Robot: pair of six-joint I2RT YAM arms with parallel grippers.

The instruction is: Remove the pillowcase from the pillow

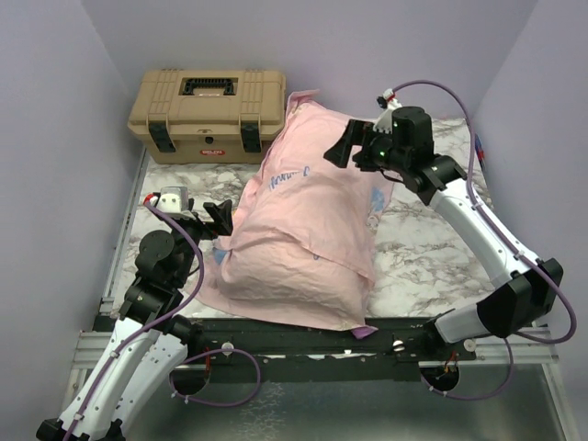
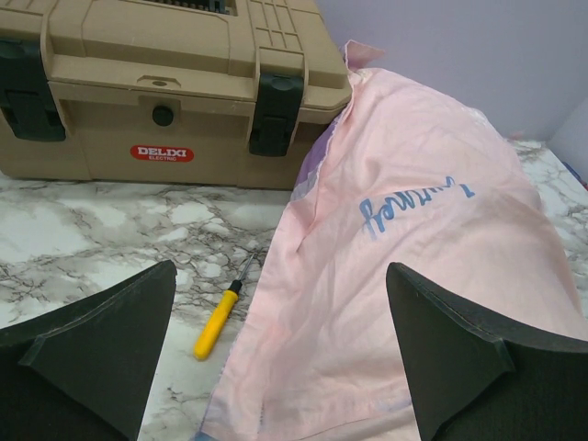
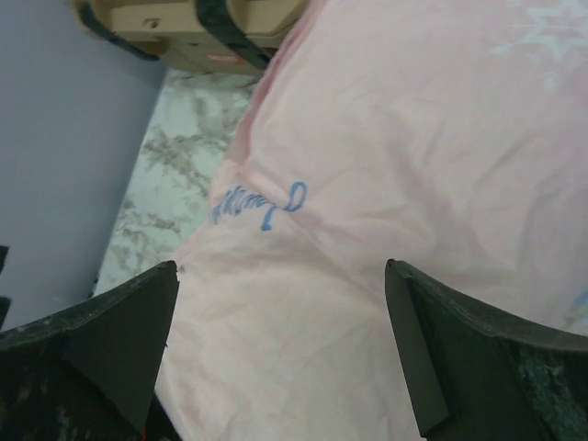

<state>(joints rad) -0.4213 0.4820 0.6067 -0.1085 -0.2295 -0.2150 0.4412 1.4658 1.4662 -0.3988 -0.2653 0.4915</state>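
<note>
The pillowcase lies pale pink side out, running from the toolbox down to the table's near edge, with blue writing showing through the cloth. It bulges over the pillow, which is hidden inside it. My right gripper hangs open above the far half of the pillowcase, with nothing between its fingers. My left gripper is open and high above the pillowcase's left edge, holding nothing. Its fingers straddle the cloth's edge and the bare table.
A tan toolbox stands at the back left, touching the pillowcase's far corner. A yellow-handled screwdriver lies on the marble tabletop just left of the cloth. Purple walls close in the sides and back.
</note>
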